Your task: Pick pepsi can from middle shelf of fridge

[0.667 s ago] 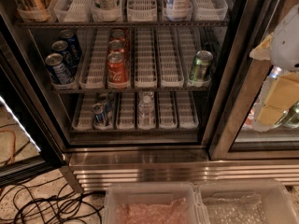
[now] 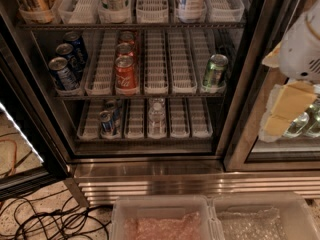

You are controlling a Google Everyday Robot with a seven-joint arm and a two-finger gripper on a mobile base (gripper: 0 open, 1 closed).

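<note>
The fridge [image 2: 150, 176] stands open in front of me. On its middle shelf [image 2: 140, 95], three dark-blue pepsi cans [image 2: 62, 73] stand one behind the other in the leftmost white lane tray. Red cola cans [image 2: 126, 74] fill the third lane. A green can [image 2: 215, 71] stands in the rightmost lane. My gripper [image 2: 282, 114], white with yellowish pads, hangs at the right of the view in front of the closed glass door. It is outside the open compartment, far right of the pepsi cans, and holds nothing I can see.
The top shelf [image 2: 130, 24] holds tall bottles and cans. The bottom shelf holds blue cans [image 2: 106, 123] and a clear bottle [image 2: 156, 111]. Black door frame post [image 2: 245, 84] stands between gripper and shelves. Clear bins [image 2: 210, 219] are in front below. Cables [image 2: 45, 219] lie on the floor at left.
The gripper has shifted slightly downward at the right edge. The cans and shelves have not moved.
</note>
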